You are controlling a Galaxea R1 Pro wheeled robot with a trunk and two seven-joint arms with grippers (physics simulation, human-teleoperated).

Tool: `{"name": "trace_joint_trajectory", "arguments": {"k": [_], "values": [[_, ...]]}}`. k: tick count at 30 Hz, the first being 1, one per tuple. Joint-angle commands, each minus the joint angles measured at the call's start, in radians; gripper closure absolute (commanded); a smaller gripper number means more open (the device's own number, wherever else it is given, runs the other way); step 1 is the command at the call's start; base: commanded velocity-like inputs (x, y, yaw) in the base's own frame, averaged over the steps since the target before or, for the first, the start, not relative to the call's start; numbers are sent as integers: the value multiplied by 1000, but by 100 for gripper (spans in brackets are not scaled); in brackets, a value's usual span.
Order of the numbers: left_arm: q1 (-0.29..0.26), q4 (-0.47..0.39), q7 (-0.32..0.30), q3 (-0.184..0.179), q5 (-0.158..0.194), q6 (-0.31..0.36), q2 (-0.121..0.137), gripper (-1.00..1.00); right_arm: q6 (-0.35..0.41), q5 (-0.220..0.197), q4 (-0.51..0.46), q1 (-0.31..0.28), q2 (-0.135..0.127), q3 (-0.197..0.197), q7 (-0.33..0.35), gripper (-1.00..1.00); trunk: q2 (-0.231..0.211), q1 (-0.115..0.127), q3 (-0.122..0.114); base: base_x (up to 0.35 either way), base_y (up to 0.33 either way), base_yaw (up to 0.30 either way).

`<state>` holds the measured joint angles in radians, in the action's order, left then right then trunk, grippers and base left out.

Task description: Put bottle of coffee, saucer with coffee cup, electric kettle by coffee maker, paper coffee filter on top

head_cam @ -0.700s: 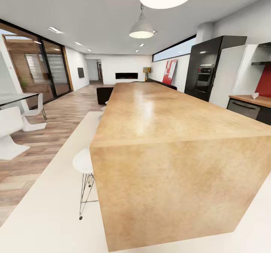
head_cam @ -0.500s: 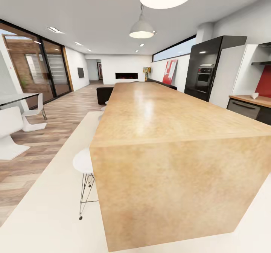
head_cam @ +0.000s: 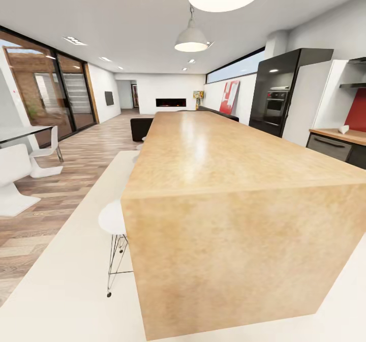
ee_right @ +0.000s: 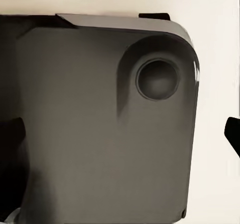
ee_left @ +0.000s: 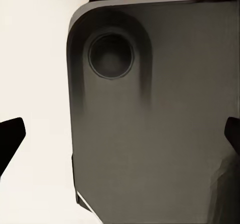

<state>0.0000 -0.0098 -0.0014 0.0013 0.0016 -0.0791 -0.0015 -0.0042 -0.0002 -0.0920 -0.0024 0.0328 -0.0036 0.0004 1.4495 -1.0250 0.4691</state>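
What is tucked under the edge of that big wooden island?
A white stool on thin wire legs stands partly beneath the wooden island. Its far side is covered by the island's solid end panel.

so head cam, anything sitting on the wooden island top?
No, the wooden island top is bare, showing just glossy reflections; a white stool stands beside it.

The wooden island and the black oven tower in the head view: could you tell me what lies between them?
In the head view, the island's top hides whatever lies between the island and the oven tower.
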Motion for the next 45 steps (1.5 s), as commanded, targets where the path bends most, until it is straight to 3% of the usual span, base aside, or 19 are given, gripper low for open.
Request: {"name": "trace_joint_trajectory", "arguments": {"k": [1,15,26,38,45], "values": [[0,-1,0,0,0,-8,0,-100,0,0,-6,0,-1,-1,0,-100,0,0,1,0,0,0],[1,-1,0,-9,-10,-64,5,-100,-37,0,-31,0,-4,-2,1,-100,0,0,1,0,0,-102],[5,2,10,-2,-6,-58,38,-100,-60,-1,-31,-1,-11,-2,2,-100,0,0,1,0,0,-265],[3,-1,6,-6,-3,-62,26,-100,-60,-7,-29,0,-51,-2,4,-100,0,0,1,0,0,-267],[3,-1,3,-6,-9,-59,23,-100,-60,-7,-29,-1,-56,-2,4,-100,0,0,1,0,0,-267]]}}
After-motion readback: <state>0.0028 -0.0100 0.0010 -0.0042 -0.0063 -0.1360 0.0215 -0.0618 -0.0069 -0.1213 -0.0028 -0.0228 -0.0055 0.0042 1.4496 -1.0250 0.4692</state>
